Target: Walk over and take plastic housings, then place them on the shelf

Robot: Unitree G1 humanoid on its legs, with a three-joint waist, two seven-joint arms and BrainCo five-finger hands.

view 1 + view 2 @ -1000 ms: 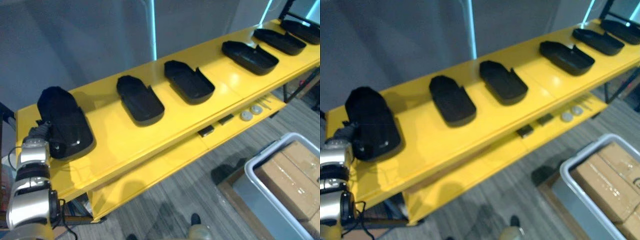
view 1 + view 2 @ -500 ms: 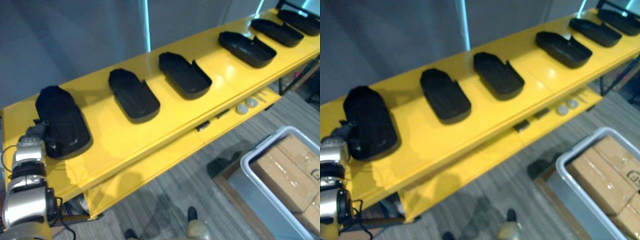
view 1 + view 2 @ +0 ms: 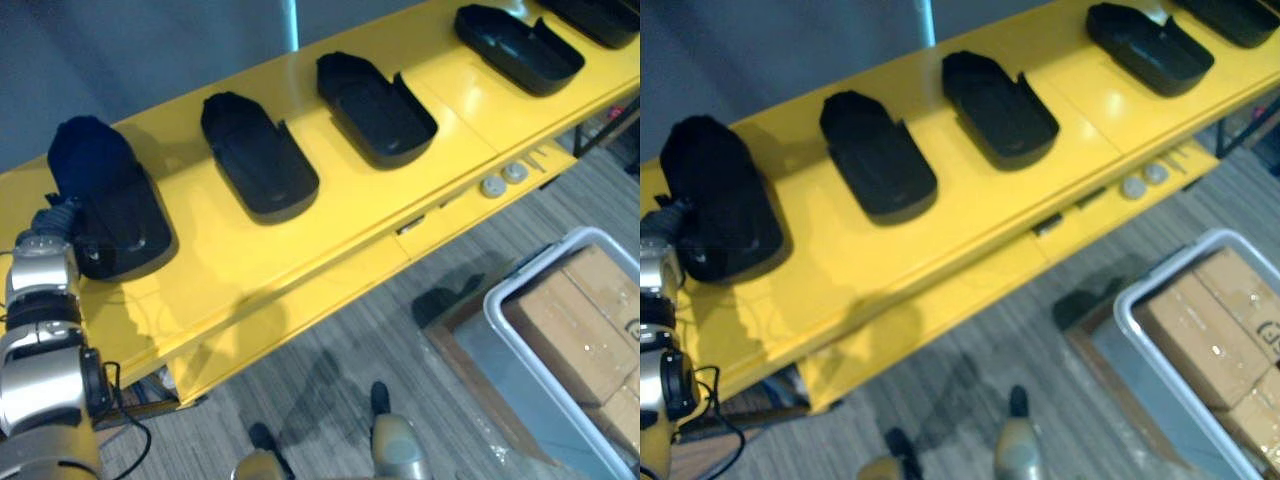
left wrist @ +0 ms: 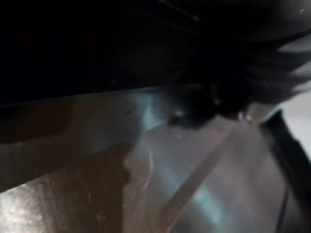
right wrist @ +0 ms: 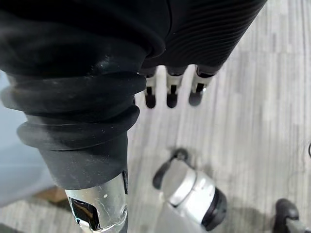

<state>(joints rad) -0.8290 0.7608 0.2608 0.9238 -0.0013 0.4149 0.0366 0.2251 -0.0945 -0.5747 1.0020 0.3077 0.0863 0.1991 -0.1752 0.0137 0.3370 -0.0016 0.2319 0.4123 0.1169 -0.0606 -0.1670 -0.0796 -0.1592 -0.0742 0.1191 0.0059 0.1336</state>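
**Left arm reaching forward, right hand hanging loose**

The left arm (image 3: pixel 42 340) comes up from the lower left of the head views. Its silver-grey forearm, banded with dark rings, is held almost straight ahead. At its far end the left hand (image 3: pixel 57 213) shows as a dark covered back; whether it is closed or spread cannot be made out. The right hand (image 5: pixel 194 29) points downward in its own wrist view, with the ribbed cover (image 5: pixel 82 111) bulging in folds at the wrist. Its fingers (image 5: pixel 168 92) hang in a row, straight and relaxed, dark tips lowest, with nothing in them.
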